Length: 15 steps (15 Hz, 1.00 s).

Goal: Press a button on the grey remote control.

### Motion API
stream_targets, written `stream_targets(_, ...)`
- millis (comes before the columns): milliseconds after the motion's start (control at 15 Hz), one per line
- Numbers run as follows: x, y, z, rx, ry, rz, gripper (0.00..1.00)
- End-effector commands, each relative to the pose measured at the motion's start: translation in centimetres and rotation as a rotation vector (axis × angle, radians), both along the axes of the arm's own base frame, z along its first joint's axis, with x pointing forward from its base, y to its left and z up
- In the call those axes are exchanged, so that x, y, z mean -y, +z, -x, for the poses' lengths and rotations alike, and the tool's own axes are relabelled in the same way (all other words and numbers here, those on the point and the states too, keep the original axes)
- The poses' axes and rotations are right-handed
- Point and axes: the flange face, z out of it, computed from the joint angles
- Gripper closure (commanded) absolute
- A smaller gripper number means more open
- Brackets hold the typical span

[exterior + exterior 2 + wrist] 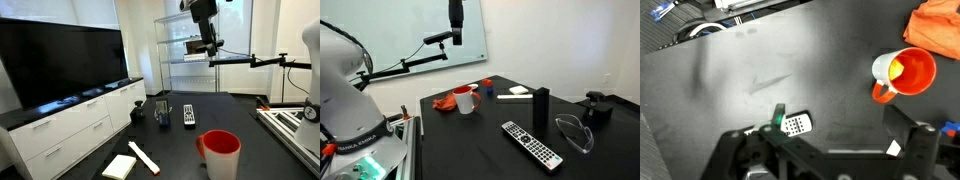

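Table (460, 150): dark, carrying the remote. Your gripper (456, 42) hangs high over it, well apart from the surface, jaws spread wide and empty. The remote (531, 144) lies flat and face up, apparently almost straight below the gripper. The wrist view shows only one end, so you cannot confirm its long axis against the jaws.

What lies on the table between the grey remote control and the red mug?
Nothing. In the wrist view, the stretch of black table between the grey remote control and the red mug is bare.
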Motion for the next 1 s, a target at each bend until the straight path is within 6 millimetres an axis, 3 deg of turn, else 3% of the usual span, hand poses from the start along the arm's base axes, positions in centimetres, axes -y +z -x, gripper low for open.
stream_targets(0,0.1,1.2,-0.4,0.034,0.000,0.005,0.00)
stream_targets(67,0.1,2.6,-0.5,0.063,0.000,0.010,0.00)
stream_targets(200,0.1,3.5,-0.3,0.083,0.000,0.013,0.00)
stream_targets(600,0.1,3.3,-0.2,0.080,0.000,0.012,0.00)
stream_targets(933,-0.8,1.2,-0.4,0.073,0.166,0.063,0.00)
